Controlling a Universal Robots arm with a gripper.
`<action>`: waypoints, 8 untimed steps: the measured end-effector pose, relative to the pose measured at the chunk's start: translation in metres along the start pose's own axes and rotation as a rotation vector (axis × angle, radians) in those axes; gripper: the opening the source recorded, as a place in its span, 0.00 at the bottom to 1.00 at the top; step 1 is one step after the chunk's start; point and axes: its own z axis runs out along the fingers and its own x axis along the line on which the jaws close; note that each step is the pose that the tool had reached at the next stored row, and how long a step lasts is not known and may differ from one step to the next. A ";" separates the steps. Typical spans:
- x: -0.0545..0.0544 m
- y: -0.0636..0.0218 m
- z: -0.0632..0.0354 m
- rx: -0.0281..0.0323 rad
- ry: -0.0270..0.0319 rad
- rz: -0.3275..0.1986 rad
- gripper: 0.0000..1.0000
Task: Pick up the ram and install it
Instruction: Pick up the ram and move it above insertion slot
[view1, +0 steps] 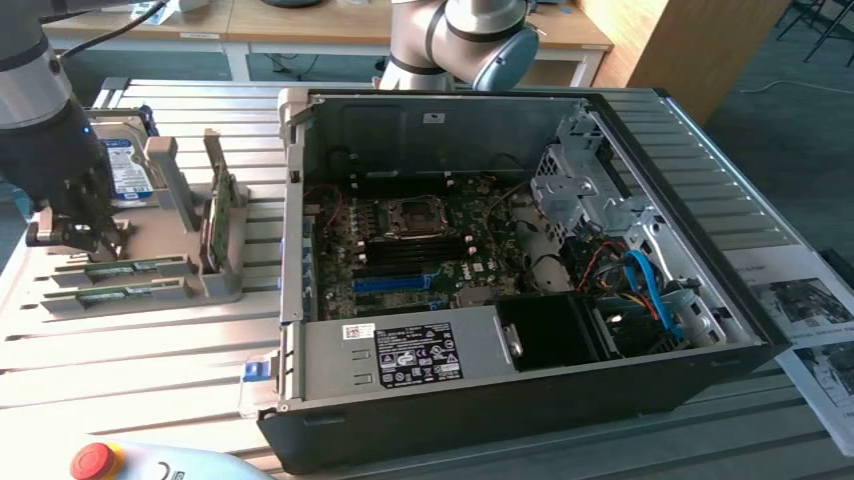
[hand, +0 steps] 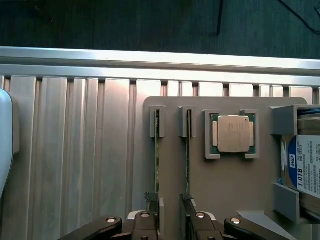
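Two green ram sticks stand on edge in the slots of a grey holder (hand: 225, 190): one ram (hand: 156, 150) and its twin (hand: 188, 150). In the exterior view they show as ram (view1: 134, 267) and ram (view1: 114, 296) at the exterior view's left. My gripper (hand: 171, 225) hovers over one end of the two sticks, open, with nothing between its fingers (hand: 149, 222). In the exterior view the gripper (view1: 78, 232) hangs just above the holder (view1: 214, 280). The open computer case (view1: 534, 400) shows its motherboard (view1: 414, 250) with dark memory slots.
A square silver processor (hand: 232, 134) sits in the holder beside the sticks, and a hard drive (hand: 306, 167) with a blue-white label stands past it. A red stop button (view1: 94, 460) lies near the front edge. The ribbed aluminium table (hand: 75, 150) carries everything.
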 end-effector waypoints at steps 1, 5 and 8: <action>0.000 -0.0001 0.0019 0.0001 -0.0001 0.000 0.31; 0.000 -0.0004 0.0092 0.0001 -0.0001 0.000 0.31; 0.000 -0.0005 0.0145 0.0000 0.0000 0.000 0.31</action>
